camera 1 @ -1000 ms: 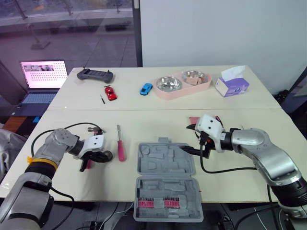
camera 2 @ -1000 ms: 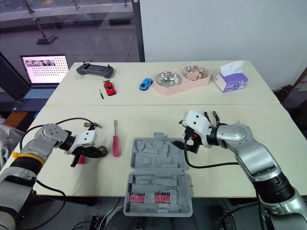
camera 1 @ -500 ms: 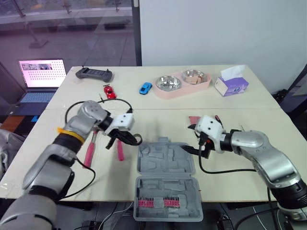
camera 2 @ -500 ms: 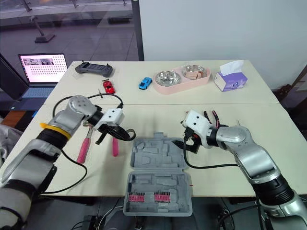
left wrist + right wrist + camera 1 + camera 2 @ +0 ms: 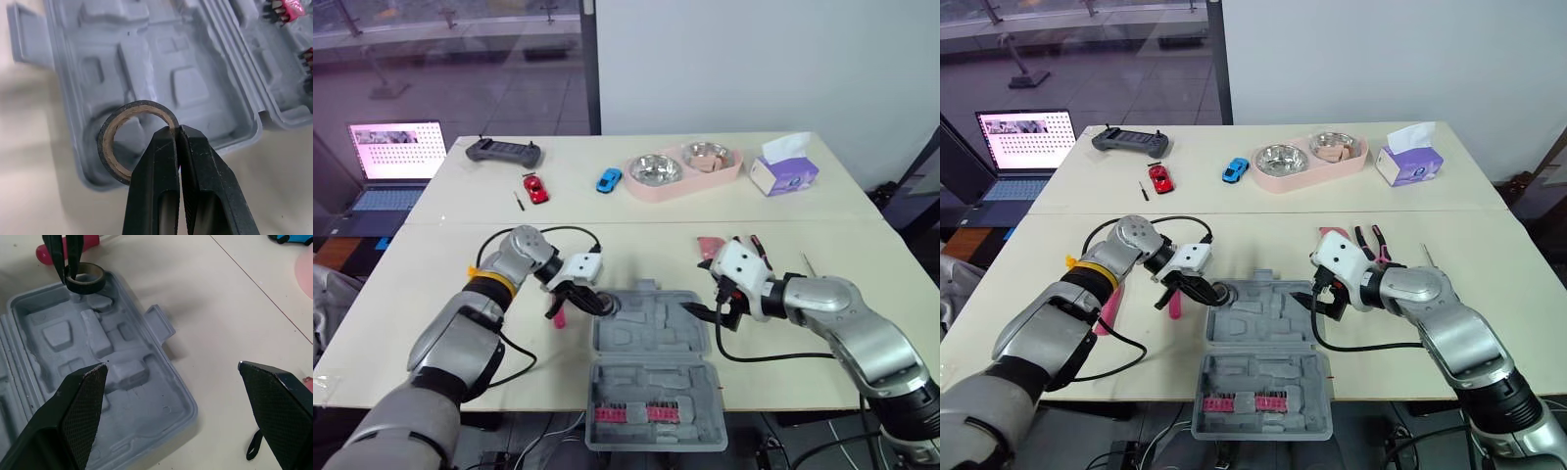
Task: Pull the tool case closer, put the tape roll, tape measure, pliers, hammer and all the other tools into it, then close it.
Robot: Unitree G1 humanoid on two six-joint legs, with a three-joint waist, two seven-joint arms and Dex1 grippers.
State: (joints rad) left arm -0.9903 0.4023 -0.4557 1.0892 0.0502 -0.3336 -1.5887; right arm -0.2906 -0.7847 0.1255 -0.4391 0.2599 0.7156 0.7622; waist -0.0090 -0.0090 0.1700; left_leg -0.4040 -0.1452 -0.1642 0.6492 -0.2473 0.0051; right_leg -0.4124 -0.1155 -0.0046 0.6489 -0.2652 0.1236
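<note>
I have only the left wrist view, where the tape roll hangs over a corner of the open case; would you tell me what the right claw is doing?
Observer: The right claw is open and holds nothing. It sits at the right rim of the tool case; I cannot tell whether it touches.
Operator: Thank you. Is any tool lying near my arm?
Observer: Yes, a red-handled screwdriver lies on the table just left of the case, beside the left claw that grips the tape roll.
</note>
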